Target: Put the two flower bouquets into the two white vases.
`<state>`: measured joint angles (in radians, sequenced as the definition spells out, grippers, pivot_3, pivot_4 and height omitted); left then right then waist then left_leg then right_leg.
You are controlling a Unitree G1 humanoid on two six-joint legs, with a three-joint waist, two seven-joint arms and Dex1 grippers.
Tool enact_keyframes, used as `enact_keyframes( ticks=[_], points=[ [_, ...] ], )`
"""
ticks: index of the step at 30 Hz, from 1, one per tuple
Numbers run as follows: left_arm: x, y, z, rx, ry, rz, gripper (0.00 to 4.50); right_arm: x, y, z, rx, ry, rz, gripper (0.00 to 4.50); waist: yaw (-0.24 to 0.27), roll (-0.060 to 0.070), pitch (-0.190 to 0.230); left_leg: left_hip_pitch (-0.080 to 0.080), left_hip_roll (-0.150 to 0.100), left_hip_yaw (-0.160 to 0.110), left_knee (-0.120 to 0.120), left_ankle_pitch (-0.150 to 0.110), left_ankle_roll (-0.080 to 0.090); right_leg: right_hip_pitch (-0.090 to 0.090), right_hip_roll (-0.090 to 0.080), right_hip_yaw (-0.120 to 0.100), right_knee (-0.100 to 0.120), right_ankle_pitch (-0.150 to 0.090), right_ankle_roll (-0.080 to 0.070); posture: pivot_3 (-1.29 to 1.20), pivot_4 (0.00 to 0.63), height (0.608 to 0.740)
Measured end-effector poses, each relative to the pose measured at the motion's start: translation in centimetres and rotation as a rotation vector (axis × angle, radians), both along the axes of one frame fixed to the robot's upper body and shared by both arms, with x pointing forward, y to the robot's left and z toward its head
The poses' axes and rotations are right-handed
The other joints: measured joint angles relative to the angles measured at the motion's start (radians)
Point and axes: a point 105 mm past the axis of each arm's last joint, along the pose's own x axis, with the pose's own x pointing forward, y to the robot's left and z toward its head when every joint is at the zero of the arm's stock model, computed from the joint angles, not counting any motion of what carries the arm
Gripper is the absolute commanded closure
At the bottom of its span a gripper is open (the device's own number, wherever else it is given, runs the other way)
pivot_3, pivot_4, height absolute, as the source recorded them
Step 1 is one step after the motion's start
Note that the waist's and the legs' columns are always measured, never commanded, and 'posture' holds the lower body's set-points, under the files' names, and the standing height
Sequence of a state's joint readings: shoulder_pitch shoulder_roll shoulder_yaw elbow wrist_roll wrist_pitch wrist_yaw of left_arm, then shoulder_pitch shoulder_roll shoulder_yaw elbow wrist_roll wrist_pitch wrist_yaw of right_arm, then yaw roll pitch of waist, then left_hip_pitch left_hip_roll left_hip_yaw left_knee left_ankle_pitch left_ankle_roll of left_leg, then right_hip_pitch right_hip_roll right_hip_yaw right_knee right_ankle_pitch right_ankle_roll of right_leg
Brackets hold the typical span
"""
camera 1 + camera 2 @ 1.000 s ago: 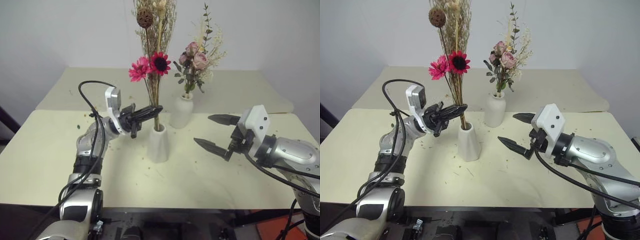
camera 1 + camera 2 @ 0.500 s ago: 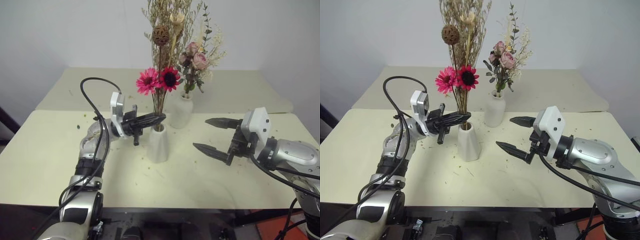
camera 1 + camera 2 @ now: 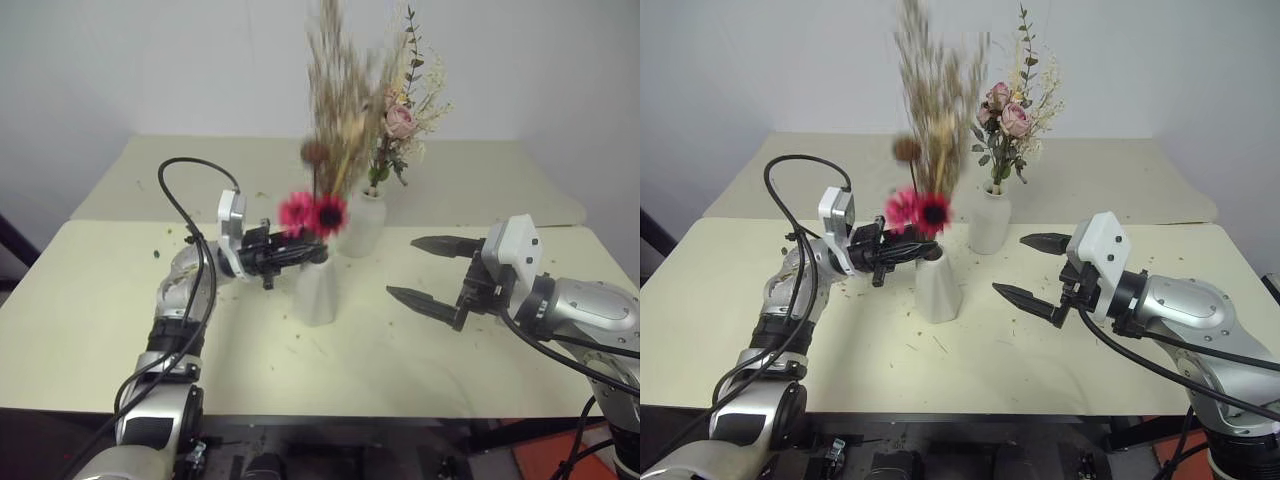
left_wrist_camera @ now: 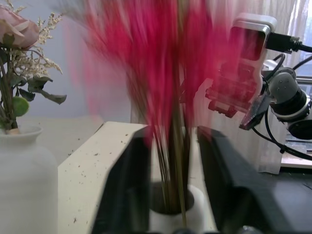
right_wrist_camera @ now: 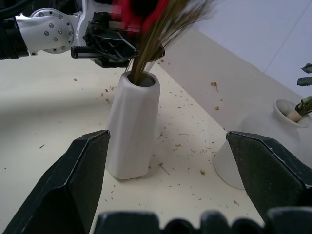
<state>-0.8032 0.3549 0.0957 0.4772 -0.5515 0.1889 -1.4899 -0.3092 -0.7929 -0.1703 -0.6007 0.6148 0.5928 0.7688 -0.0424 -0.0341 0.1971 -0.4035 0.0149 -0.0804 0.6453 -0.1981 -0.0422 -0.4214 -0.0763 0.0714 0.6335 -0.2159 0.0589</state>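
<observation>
The cream bench (image 3: 100, 300) carries both vases near the middle of its near section, with a second bench surface (image 3: 480, 175) butted against its far edge. Bits of dried plant litter dot the top around the vases.

The magenta-red daisy bouquet (image 3: 920, 212) stands in the cone-shaped vase (image 3: 938, 288), toward the bench's centre; its stems run down into the vase mouth, the red heads sit just above the rim, and the tan grasses rise tall above them, blurred. The pale pink rose bouquet (image 3: 1005, 118) stands upright in the bottle-shaped vase (image 3: 990, 218), just behind the cone vase and closer to the far edge.

The right end effector (image 3: 432, 270) hovers above the bench toward its right side, well apart from both vases, its two black fingers spread wide with nothing between them.

The left end effector (image 3: 300, 252) reaches in from the left side at the height of the cone vase's rim. In the left wrist view its fingers (image 4: 124, 180) stand apart on either side of the daisy stems, with gaps showing between pads and stems, so it is loosened rather than gripping.
</observation>
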Motion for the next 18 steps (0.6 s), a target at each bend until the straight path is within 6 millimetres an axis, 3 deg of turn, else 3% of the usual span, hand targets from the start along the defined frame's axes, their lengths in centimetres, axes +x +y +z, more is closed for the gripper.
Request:
enact_keyframes(
  ticks=[6,18],
  points=[
    [0.2,1.0,0.1,0.029,0.002,0.036,0.01,0.0,0.0,0.0,0.002,0.001,-0.005,0.00,-0.002,0.000,0.000,0.000,0.000,0.000,0.000,0.000,0.000,0.000,0.000,0.000,0.000,0.000,0.000,0.00,0.150,0.740],
    [-0.8,4.5,0.5,0.178,-0.028,0.138,0.01,0.2,-0.1,-0.1,0.002,0.004,-0.013,0.00,-0.003,0.000,0.000,0.000,0.000,0.000,0.000,0.000,0.000,0.000,0.000,0.000,0.000,0.000,0.000,0.00,0.150,0.740]
  ],
)
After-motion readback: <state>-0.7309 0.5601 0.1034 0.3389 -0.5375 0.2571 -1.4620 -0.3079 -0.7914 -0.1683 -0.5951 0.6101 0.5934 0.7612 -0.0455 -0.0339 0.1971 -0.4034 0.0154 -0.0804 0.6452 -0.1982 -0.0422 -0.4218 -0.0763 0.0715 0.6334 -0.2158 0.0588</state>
